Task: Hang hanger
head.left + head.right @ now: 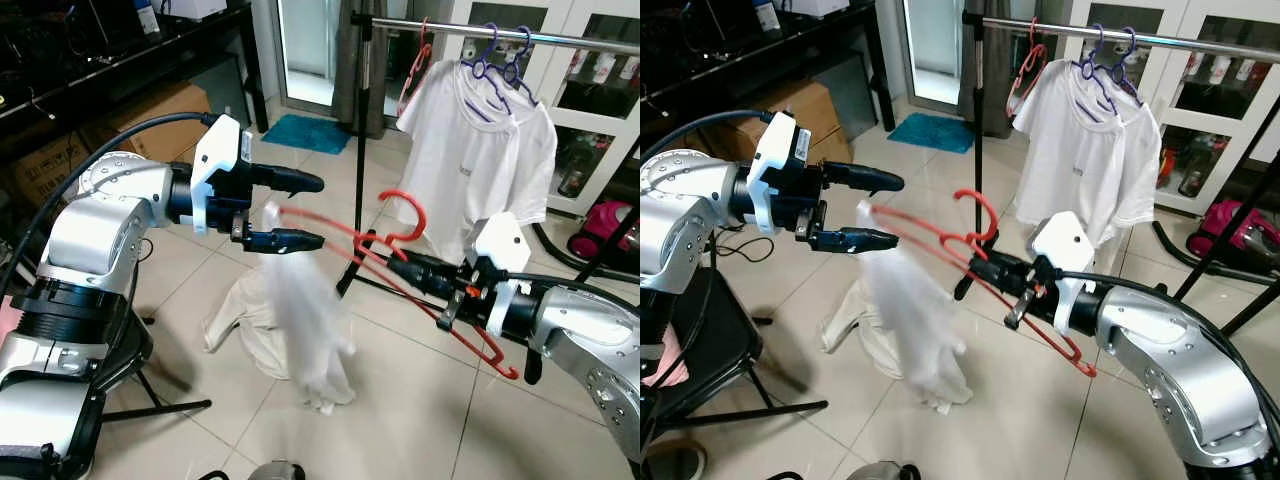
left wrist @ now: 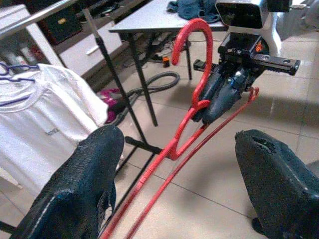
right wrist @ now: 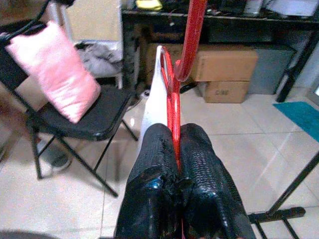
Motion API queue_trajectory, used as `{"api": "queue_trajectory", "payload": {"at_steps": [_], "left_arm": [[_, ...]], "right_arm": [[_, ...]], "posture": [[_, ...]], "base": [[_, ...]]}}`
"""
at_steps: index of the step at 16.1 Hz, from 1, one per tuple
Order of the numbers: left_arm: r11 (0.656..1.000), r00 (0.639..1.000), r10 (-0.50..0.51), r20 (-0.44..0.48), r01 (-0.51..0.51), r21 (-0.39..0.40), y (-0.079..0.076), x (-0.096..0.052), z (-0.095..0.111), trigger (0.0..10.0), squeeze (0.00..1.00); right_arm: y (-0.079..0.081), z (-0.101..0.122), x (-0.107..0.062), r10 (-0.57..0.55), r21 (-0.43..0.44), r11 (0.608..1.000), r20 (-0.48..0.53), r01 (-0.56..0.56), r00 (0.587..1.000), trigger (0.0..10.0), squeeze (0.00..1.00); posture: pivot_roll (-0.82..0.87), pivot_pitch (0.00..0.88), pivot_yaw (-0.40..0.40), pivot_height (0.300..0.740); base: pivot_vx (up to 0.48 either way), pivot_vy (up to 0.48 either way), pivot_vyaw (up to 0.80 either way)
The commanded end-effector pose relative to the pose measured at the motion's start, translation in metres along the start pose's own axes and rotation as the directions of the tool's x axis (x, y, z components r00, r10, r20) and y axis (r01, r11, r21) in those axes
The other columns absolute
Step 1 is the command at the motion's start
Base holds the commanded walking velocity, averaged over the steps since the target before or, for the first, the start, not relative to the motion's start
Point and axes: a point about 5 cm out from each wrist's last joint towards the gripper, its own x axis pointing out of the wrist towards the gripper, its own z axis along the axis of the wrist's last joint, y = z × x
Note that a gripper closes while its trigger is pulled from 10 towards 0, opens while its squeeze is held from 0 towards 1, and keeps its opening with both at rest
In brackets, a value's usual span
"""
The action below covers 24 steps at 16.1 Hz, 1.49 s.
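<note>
your right pincer (image 1: 408, 264) pinches the red hanger (image 1: 385, 255) just under its hook.
light, stiff wire, limp white garment (image 1: 305, 320) dragging; left pincer (image 1: 310, 212) gapes wide, so grip the shoulder.

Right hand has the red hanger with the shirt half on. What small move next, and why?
Probably move the left hand to the hanger's garment end and grip it. The right hand is shut on the red hanger below the rail, the white garment droops near the floor, and the open left hand holds nothing.
</note>
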Motion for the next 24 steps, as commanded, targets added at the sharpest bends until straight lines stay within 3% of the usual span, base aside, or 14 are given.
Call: {"api": "queue_trajectory", "payload": {"at_steps": [1,6,9,10,11,12,16,24], "left_arm": [[1.0,1.0,-0.017,-0.016,0.017,0.021,0.007,-0.003,0.011,10.0,0.0],[0.973,0.971,-0.224,-0.082,0.218,-0.076,0.003,0.014,-0.013,10.0,0.0],[0.965,0.958,-0.257,-0.129,0.246,-0.096,0.005,0.022,-0.025,10.0,0.0],[0.961,0.951,-0.27,-0.15,0.257,-0.101,0.005,0.024,-0.029,7.5,0.0],[0.959,0.947,-0.279,-0.162,0.265,-0.103,0.005,0.026,-0.031,2.0,0.0],[0.958,0.944,-0.282,-0.17,0.269,-0.099,0.005,0.027,-0.032,0.0,0.0],[0.966,0.954,-0.257,-0.157,0.25,-0.066,0.015,0.036,-0.031,0.0,0.0],[0.96,0.951,-0.279,-0.132,0.273,-0.058,0.016,0.05,-0.033,0.0,0.0]], "right_arm": [[0.002,0.012,0.0,0.041,-0.075,0.996,0.03,-0.039,0.999,10.0,0.0],[0.001,0.022,-0.007,0.106,-0.166,0.98,-0.02,-0.108,0.994,10.0,0.0],[0.003,0.027,-0.009,0.13,-0.195,0.971,-0.036,-0.135,0.991,10.0,0.0],[0.004,0.027,-0.009,0.137,-0.199,0.97,-0.038,-0.142,0.99,10.0,0.0],[0.005,0.028,-0.01,0.141,-0.201,0.969,-0.037,-0.146,0.989,10.0,0.0],[0.005,0.028,-0.01,0.144,-0.202,0.968,-0.038,-0.149,0.989,10.0,0.0],[0.009,0.031,-0.009,0.179,-0.218,0.958,-0.051,-0.186,0.982,10.0,0.0],[0.009,0.034,-0.007,0.193,-0.228,0.953,-0.056,-0.201,0.98,10.0,0.0]], "posture": [[0.08,0.0,0.083,0.74],[0.06,0.037,0.115,0.74],[0.05,0.047,0.125,0.74],[0.05,0.048,0.126,0.74],[0.05,0.05,0.127,0.74],[0.05,0.051,0.126,0.74],[0.05,0.053,0.127,0.74],[0.04,0.059,0.129,0.74]], "base": [[0.0,0.0,0.0],[0.0,0.0,0.0],[0.0,0.0,0.0],[0.0,0.0,0.0],[0.0,0.0,0.0],[0.0,0.0,0.0],[0.0,0.0,0.0],[0.0,0.0,0.0]]}}
